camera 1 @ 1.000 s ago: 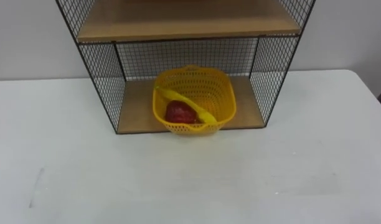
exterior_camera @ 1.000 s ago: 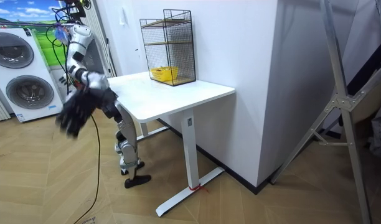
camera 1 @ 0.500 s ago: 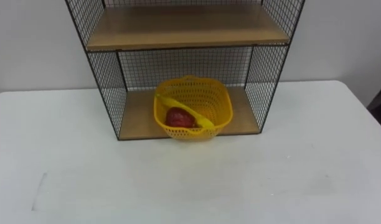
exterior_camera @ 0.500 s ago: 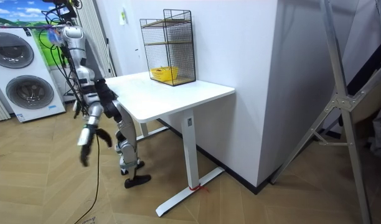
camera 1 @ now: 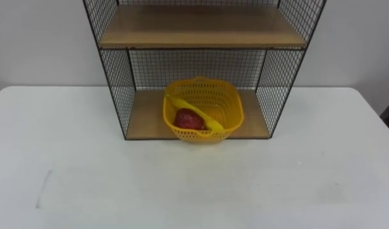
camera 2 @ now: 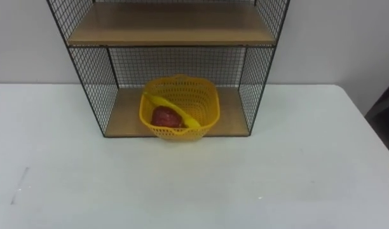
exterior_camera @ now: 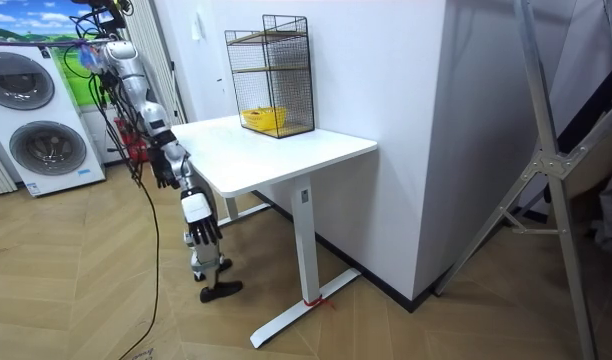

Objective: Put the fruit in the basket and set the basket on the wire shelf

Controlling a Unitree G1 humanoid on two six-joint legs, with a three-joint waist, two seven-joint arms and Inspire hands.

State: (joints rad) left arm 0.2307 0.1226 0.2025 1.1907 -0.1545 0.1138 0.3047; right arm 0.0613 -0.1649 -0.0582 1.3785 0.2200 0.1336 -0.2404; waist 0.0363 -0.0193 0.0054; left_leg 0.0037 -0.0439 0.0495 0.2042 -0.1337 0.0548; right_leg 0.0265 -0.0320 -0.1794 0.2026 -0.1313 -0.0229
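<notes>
The right hand (exterior_camera: 166, 168) hangs by the robot's hip at the end of the bench (exterior_camera: 286, 150), too small to tell open from curled. The yellow basket (camera 1: 220, 102) sits on the bottom board of the wire shelf (camera 1: 118, 89), banana (camera 1: 202, 116) and red fruit (camera 1: 185, 119) inside, rim at the front edge. A careful finish would be a level push deeper in.
</notes>
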